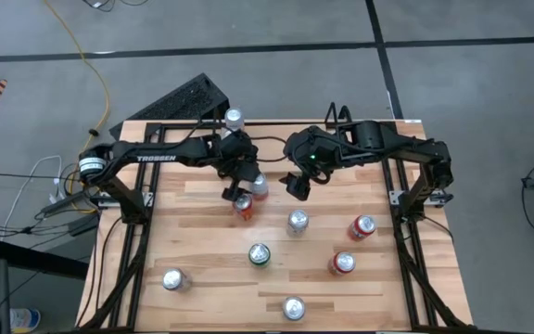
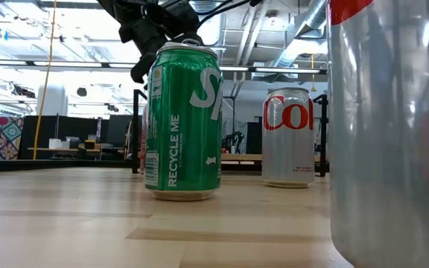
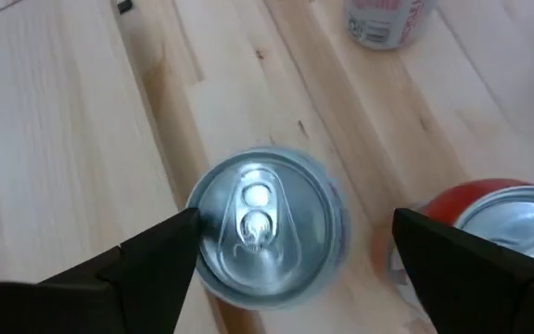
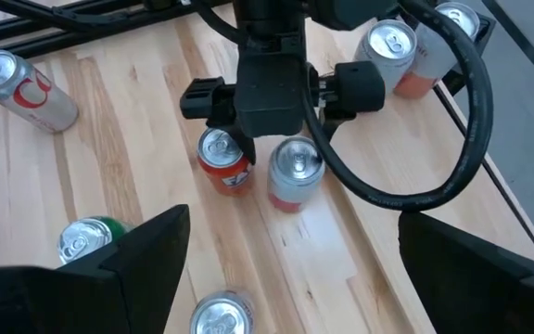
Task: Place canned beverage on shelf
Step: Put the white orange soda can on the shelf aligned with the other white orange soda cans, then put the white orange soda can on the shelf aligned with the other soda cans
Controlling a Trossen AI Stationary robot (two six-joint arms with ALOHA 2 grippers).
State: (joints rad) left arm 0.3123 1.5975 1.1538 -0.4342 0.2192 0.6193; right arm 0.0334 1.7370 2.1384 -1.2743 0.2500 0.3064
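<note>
A silver can with a pinkish wall [image 3: 262,227] stands upright on the wood at the far middle of the table [image 1: 260,186]. My left gripper [image 3: 290,227] reaches down over it, open, with one finger on each side of the can's top. A red can [image 3: 508,218] stands upright just outside one finger, also in the high view [image 1: 243,206]. My right gripper [image 1: 297,186] hangs open above the table to the right of these cans, holding nothing. I cannot make out the shelf in these views. My left gripper has one finger [image 3: 170,246] right beside the silver can's side wall [image 3: 202,232]; whether it touches, I cannot tell. The other finger [image 3: 434,250] stands clear of the can. The can rests on its base on the wood.
Loose upright cans dot the near half of the table: silver [image 1: 298,221], red [image 1: 362,227], green [image 1: 260,254], red [image 1: 342,263], silver [image 1: 173,279] and silver [image 1: 293,308]. Another can [image 1: 235,118] stands at the far edge. A black tubular frame [image 1: 406,199] borders the tabletop.
</note>
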